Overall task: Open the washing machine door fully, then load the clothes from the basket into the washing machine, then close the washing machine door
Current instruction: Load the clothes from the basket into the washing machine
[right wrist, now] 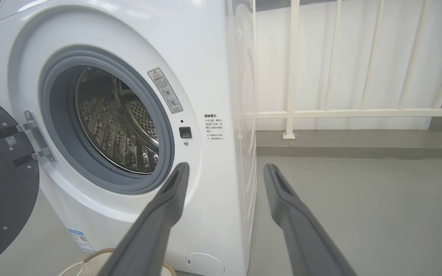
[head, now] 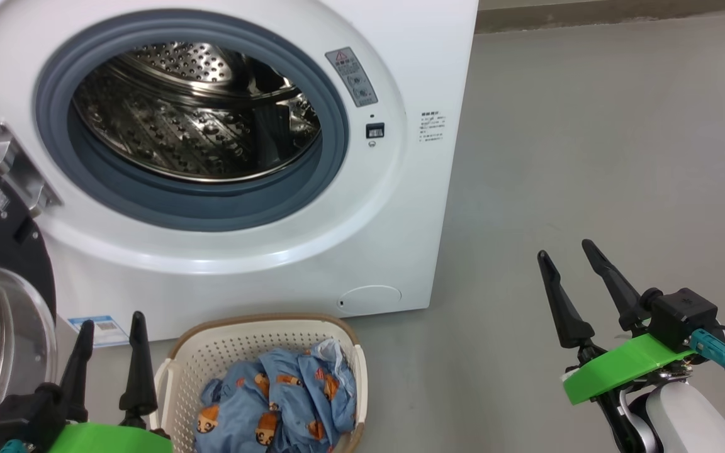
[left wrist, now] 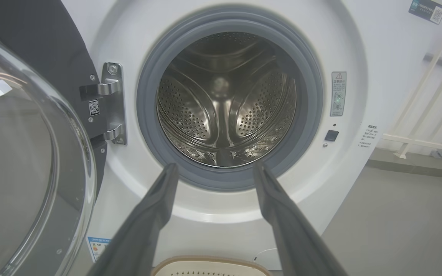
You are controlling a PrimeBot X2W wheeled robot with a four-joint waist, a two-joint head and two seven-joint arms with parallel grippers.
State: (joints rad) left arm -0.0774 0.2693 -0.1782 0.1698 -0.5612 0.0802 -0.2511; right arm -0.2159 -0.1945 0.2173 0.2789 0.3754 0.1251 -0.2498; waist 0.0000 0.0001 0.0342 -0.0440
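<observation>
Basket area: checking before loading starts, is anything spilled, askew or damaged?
Nothing stands out. The clothes lie bunched inside the basket, upright before the washing machine, whose door stands open on its hinge.

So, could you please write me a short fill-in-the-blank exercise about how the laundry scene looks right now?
1. The washing machine door stands ____, showing the steel drum.
2. The clothes are light ____ with small orange-brown figures.
3. The basket that holds them sits in ____ of the washing machine.
Missing words: open; blue; front.
</observation>
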